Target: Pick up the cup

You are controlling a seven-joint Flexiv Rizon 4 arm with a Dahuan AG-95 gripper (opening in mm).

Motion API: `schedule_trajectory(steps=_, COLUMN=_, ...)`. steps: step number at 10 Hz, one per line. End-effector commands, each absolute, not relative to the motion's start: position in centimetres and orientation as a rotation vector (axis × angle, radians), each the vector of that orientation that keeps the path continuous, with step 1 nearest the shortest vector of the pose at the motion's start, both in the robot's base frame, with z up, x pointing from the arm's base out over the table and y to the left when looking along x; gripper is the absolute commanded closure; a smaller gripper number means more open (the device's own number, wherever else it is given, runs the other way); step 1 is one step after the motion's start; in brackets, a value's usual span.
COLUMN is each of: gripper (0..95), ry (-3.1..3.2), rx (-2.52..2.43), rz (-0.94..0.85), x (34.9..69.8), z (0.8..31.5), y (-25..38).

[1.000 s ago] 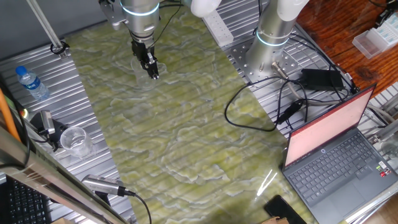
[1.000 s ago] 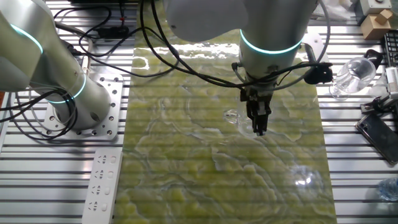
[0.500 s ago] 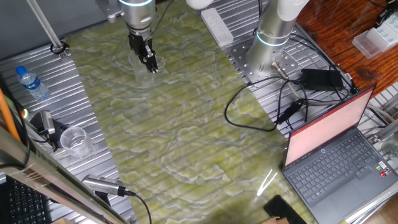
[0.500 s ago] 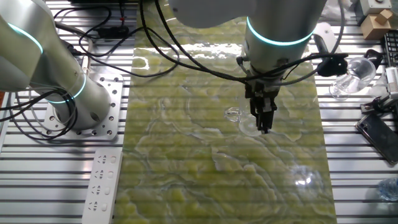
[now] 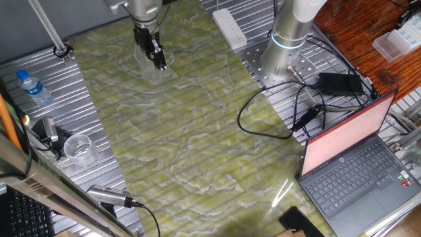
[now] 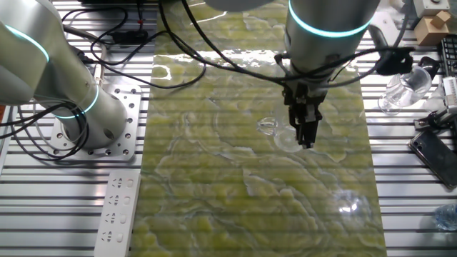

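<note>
The cup (image 5: 147, 66) is faint and clear, hard to see against the green mat (image 5: 184, 131). My gripper (image 5: 160, 64) hangs from above at the far left of the mat, shut on the cup's wall. In the other fixed view the cup (image 6: 283, 137) hangs tilted just left of the gripper (image 6: 306, 140), its handle facing left, slightly above the mat (image 6: 250, 193).
A whiter clear cup (image 5: 79, 149) and a blue-capped water bottle (image 5: 31, 87) stand on the metal table at the left. A second arm's base (image 5: 287, 41), cables, a laptop (image 5: 355, 164) and a power strip (image 5: 229, 26) are at the right.
My gripper has risen, carrying the cup up off the mat; the cup's shape has moved up with the fingers.
</note>
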State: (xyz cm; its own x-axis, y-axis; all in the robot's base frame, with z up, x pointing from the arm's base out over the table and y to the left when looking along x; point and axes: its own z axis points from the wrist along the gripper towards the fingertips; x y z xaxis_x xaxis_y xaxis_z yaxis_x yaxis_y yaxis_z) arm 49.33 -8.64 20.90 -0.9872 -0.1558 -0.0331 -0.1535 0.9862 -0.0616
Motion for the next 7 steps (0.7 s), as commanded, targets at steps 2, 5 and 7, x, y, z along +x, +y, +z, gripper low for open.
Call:
schedule_trajectory(steps=2, gripper=38.0, ry=3.084, rx=-0.270, rz=-0.096, x=49.2, z=22.1, y=-8.6)
schedule_trajectory(steps=5, gripper=38.0, ry=3.084, rx=-0.263, rz=-0.084, x=49.1, z=23.4, y=-8.1)
schedule_trajectory(steps=7, gripper=38.0, ry=3.089, rx=-0.245, rz=-0.084, x=49.2, z=23.8, y=-7.4)
